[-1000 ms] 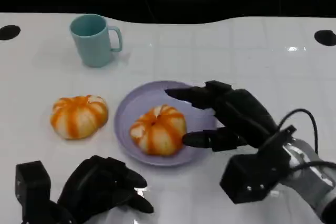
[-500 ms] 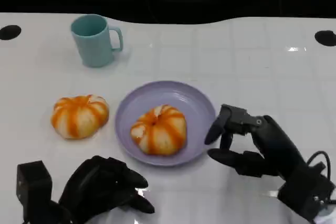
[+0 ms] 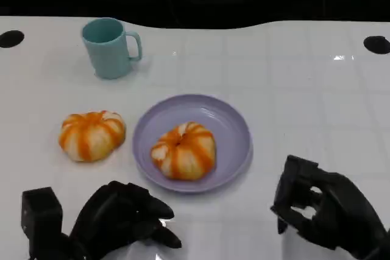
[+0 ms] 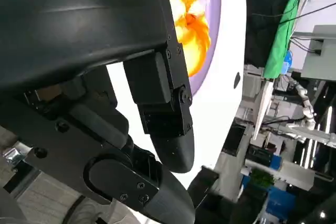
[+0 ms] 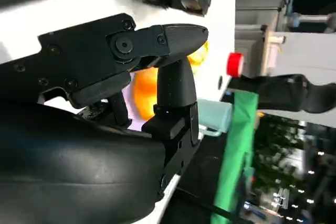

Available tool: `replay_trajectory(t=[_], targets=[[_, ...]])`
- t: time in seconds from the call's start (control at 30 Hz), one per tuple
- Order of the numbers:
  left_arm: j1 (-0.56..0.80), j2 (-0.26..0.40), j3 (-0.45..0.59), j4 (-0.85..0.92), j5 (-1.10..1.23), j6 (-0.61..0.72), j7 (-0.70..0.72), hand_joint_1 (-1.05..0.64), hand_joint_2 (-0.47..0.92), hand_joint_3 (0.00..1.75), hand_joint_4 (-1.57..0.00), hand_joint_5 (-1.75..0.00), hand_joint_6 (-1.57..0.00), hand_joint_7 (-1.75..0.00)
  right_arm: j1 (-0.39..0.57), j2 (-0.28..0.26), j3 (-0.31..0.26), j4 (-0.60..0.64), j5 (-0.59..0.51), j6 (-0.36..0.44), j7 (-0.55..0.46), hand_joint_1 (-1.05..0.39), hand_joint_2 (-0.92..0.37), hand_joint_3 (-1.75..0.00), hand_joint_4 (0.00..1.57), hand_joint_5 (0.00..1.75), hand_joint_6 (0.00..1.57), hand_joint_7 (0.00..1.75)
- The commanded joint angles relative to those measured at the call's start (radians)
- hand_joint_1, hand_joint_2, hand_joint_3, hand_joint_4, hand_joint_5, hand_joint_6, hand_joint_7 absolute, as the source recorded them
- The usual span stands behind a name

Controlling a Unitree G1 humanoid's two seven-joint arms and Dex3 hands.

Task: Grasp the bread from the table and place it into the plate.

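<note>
While one orange-striped round bread (image 3: pixel 184 150) sits on the lilac plate (image 3: pixel 234 127), another bread (image 3: pixel 91 135) lies toward the table's left edge; left hand (image 3: pixel 122 217) and right hand (image 3: pixel 323 210), both empty, should approach from above.

Glossy white tabletop (image 3: pixel 292 77) reflects overhead light; a smooth, matt lavender plate (image 3: pixel 234 127) sits at centre, a satin teal mug (image 3: pixel 108 48) at upper left.
</note>
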Motion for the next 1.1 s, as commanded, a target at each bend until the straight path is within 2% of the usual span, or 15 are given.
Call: replay_trajectory(t=[0.03, 0.2, 0.6, 1.1], targets=[[-0.001, 0.007, 0.005, -0.003, -0.003, 0.012, 0.001, -1.05, 0.72, 0.00, -1.57, -0.19, -1.57, -0.01, 0.062, -0.022, -0.041, -0.061, 0.048, 0.057, 0.038, -0.53, -0.92, -0.22, 0.75, 1.75, 0.55, 1.75], [0.002, 0.011, 0.003, -0.011, 0.003, 0.015, 0.006, -1.05, 0.72, 0.01, -1.57, -0.19, -1.57, -0.01, 0.102, 0.005, -0.066, -0.111, 0.079, 0.123, 0.034, -0.58, -0.92, -0.25, 0.75, 1.75, 0.57, 1.75], [-0.006, 0.014, 0.011, 0.008, 0.002, 0.003, -0.001, -1.05, 0.72, 0.00, -1.57, -0.18, -1.56, 0.00, 0.068, 0.044, -0.102, -0.015, 0.060, 0.086, 0.053, -0.59, -0.92, -0.26, 0.74, 1.75, 0.58, 1.74], [-0.013, 0.027, 0.015, 0.023, 0.005, -0.001, 0.001, -1.05, 0.73, 0.00, -1.57, -0.19, -1.57, -0.01, 0.042, 0.066, -0.125, 0.036, 0.077, 0.092, 0.107, -0.60, -0.92, -0.24, 0.72, 1.75, 0.60, 1.68]])
